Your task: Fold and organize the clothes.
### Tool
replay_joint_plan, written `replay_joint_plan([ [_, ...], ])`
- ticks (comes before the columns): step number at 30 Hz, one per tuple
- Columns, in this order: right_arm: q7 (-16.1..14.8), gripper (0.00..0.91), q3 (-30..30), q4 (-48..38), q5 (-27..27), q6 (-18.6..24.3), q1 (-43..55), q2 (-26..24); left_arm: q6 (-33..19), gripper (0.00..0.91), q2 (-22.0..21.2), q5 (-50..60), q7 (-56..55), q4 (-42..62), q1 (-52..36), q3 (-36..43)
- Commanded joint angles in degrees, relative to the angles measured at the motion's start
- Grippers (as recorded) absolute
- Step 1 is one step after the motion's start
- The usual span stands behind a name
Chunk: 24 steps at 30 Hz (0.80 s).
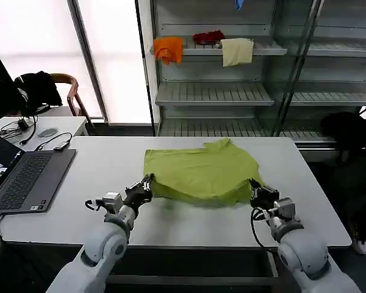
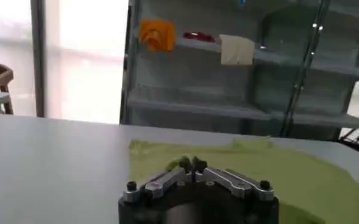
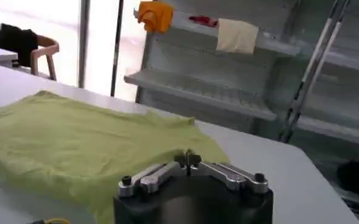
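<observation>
Both grippers, left gripper [image 1: 147, 183] and right gripper [image 1: 255, 188], pinched the near side of the lime-green T-shirt [image 1: 201, 171], left at the hem corner, right at the sleeve end, jaws together; soft, light cloth, best held at the corners.

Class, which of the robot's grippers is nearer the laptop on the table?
Left. The left gripper sits at the T-shirt's near-left corner, on the laptop's side; the right gripper is at the opposite corner.
</observation>
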Motion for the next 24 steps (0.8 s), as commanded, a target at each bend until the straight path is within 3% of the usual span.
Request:
replay_joint_plan([
  [1,-2.0,0.0,-2.3,-7.2,-1.0,1.1,6.5,-0.2,-0.9,0.01,-1.1,2.0,-0.7,5.6,-3.4,1.2],
  [24,-4.5,0.0,-3.2,-11.8,-4.1,4.5,6.8,0.3,0.1,0.02,-1.3,7.0,0.5,6.4,-0.9,1.0],
])
